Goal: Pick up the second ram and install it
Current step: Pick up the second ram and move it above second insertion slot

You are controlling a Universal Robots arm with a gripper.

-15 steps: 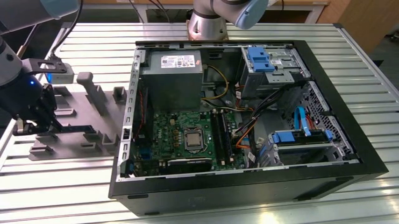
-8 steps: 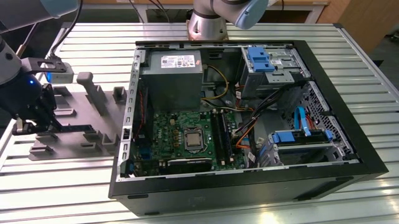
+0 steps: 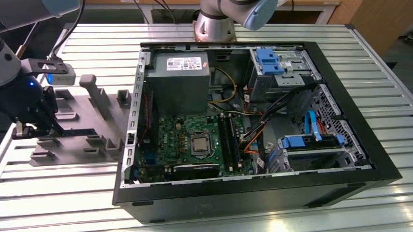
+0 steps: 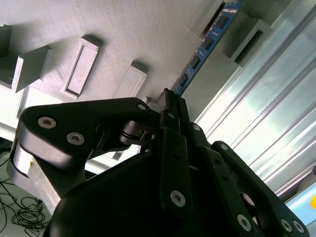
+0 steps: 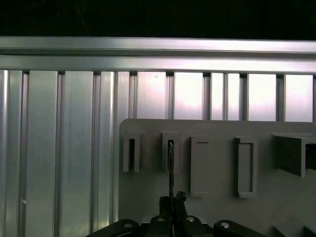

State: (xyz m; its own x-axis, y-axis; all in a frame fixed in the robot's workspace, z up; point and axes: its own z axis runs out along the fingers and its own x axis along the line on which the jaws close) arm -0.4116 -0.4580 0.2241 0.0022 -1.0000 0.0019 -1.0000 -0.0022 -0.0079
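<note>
The second ram (image 4: pixel 205 47) stands on edge in a slot of the grey holder tray (image 4: pixel 123 29). Its near end sits between the fingers of the gripper (image 4: pixel 170 98), which look clamped together on it. To my eye, a clean lift means holding the stick square to the tray's slot walls, so the thin board neither binds nor flexes. The tray lies on a slatted metal table (image 3: pixel 271 34). An open computer case (image 3: pixel 361 145) sits just beside the tray, towards the exterior view's right.

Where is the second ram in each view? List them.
Exterior view: too small to tell, at the gripper, exterior view's left.
Second wrist view: second ram slants away from the gripper.
First wrist view: second ram edge-on, ahead of the gripper.
Shared landmark: grey tray.
</note>
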